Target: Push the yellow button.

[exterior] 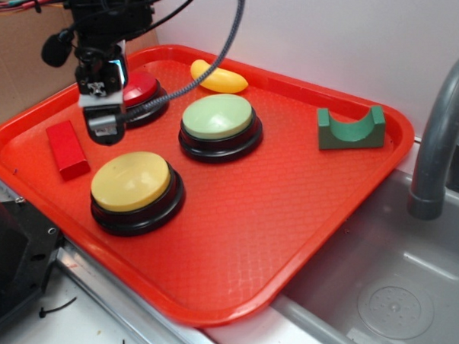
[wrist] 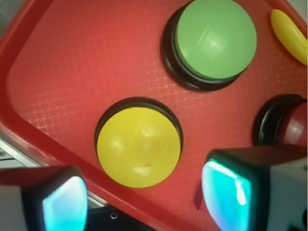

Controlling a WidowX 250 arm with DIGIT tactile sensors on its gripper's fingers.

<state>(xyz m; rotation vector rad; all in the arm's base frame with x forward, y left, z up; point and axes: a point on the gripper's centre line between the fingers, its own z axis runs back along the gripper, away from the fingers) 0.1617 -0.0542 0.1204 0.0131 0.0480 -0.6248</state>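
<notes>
A glossy yellow button (exterior: 131,181), domed on a black base, is sitting near the green button (exterior: 217,116); the released tool (wrist: 144,199) is hovering.

The arm (exterior: 107,14) is black, with red and black wires and a grey braided cable (exterior: 234,35). Its hand (exterior: 102,124) has pale, teal-glowing fingers (wrist: 65,204).

The arm came in from the upper left of the exterior view, its wrist pointing straight down. The hand (exterior: 103,127) hung in the air, touching nothing. In the wrist view its two fingers (wrist: 226,192) stood well apart at the bottom corners, with nothing held between them
</notes>
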